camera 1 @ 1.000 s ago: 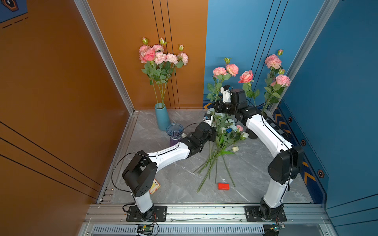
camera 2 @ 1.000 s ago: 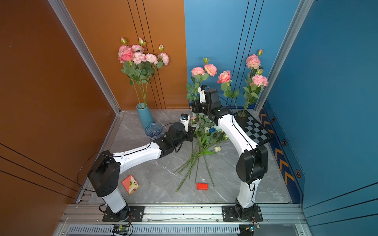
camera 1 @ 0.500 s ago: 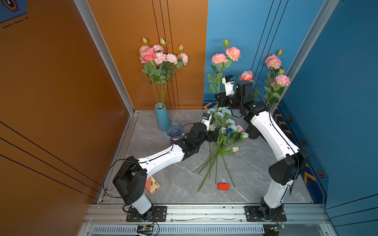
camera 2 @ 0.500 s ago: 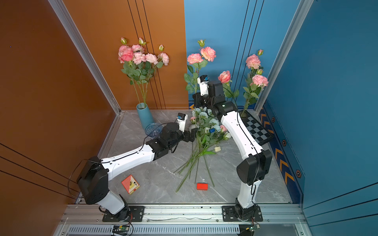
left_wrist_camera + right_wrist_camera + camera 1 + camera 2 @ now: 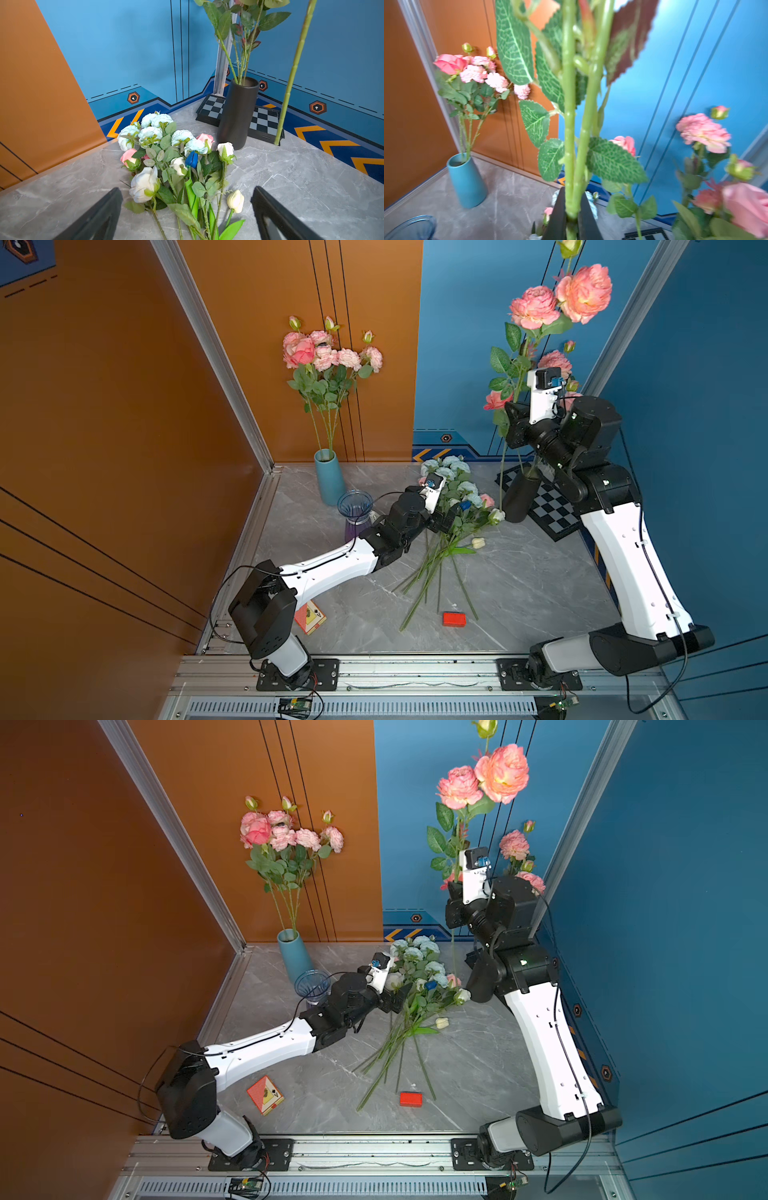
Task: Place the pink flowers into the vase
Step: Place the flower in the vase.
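My right gripper (image 5: 572, 199) is shut on the green stem of the pink flowers (image 5: 561, 298), held upright high above the table; their heads also show in the other top view (image 5: 486, 774). The stem's lower end (image 5: 277, 142) hangs just beside the black vase (image 5: 521, 497), which holds other pink flowers (image 5: 555, 362). My left gripper (image 5: 186, 190) is open, well above a pile of flowers (image 5: 449, 506) lying on the table, with nothing between its fingers. The pile has pale blue and white heads and a few small pink ones (image 5: 204, 138).
A blue vase (image 5: 330, 481) with pink flowers stands at the back wall, with a clear glass vase (image 5: 354, 506) in front of it. The black vase stands beside a checkerboard (image 5: 552, 510). A red block (image 5: 454, 619) and a card box (image 5: 309, 616) lie near the front.
My right gripper has lifted the pink flowers much higher, bringing the stem's end up to about the black vase. My left gripper has opened and risen slightly over the pile.
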`<control>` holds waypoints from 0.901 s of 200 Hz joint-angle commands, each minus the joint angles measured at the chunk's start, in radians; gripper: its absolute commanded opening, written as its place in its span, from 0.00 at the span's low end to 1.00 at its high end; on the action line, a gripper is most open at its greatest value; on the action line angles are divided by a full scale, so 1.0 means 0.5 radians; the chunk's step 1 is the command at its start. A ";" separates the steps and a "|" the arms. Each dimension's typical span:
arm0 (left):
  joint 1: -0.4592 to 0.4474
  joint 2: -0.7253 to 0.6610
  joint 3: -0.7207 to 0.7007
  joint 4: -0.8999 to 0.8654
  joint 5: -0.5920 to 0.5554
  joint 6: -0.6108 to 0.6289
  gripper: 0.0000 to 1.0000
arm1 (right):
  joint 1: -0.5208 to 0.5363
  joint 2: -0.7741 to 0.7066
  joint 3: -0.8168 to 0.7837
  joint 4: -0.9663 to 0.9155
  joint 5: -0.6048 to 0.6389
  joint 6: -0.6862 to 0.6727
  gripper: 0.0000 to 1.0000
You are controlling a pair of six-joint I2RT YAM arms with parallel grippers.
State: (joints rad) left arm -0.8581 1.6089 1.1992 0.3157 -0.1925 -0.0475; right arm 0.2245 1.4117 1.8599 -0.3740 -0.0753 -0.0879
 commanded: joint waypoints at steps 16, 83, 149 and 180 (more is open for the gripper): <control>-0.039 0.097 0.145 0.093 0.099 0.112 0.99 | -0.225 -0.065 -0.251 0.423 0.090 -0.078 0.00; -0.066 0.151 0.158 0.089 0.118 0.134 0.99 | -0.447 -0.016 -0.407 0.924 0.104 -0.076 0.00; -0.101 0.187 0.178 0.088 0.086 0.157 0.99 | -0.518 0.046 -0.364 1.156 0.126 -0.049 0.00; -0.110 0.197 0.192 0.087 0.072 0.169 0.99 | -0.547 0.116 -0.353 1.217 0.117 -0.016 0.00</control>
State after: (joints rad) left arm -0.9009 1.6905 1.2644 0.3477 -0.1562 0.0158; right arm -0.0368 1.4433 1.6516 0.1577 -0.0254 -0.1150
